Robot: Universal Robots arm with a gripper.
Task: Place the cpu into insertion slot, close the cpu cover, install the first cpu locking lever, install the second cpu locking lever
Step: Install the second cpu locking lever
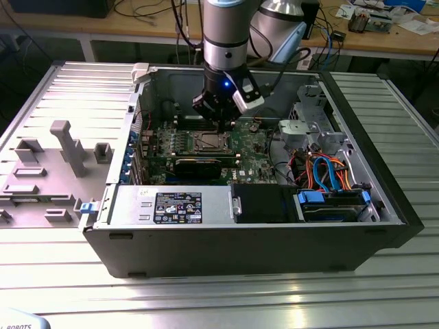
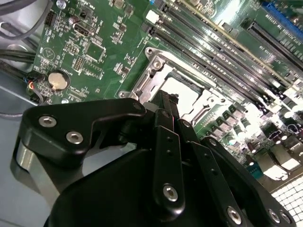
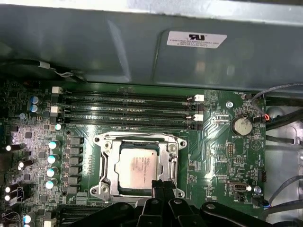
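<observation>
Hovering inside the open computer case [image 1: 384, 199], the gripper [image 3: 162, 185] hangs low over the green motherboard [image 3: 213, 142], its black fingers [image 2: 166, 101] drawn together to a narrow tip with nothing between them. The cpu [image 3: 137, 168] already sits in the insertion slot [image 3: 108, 166], its dull silver top showing through the window of the cpu cover [image 3: 166, 161], which appears to lie flat around the chip. In the first wrist view the fingertips meet at the socket's edge farthest from the long memory slots [image 3: 128, 109], near one corner of the silver frame, touching it or just above; I cannot tell which. So the chip lies just beyond the tip, toward the memory slots and the case's back wall. The locking levers along the socket's sides are too fine to judge as latched or free.
</observation>
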